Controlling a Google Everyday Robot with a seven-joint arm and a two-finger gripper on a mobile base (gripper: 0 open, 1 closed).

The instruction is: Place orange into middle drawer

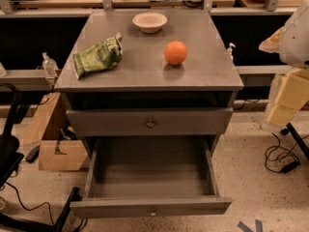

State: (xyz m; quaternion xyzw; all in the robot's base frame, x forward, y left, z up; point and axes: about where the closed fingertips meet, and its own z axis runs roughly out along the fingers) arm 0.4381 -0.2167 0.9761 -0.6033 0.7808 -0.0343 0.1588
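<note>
The orange sits on the grey cabinet top, right of centre, with nothing holding it. The middle drawer is pulled out wide below; its long grey tray is empty, and a small round knob sits centred on its front panel. My gripper is in view at the right edge. A white rounded body at the right edge stands well clear of the orange and the drawer.
A white bowl stands at the back of the top and a green snack bag lies at its left. A shut grey knobbed panel sits above the open drawer. Cardboard boxes and cables lie on the floor.
</note>
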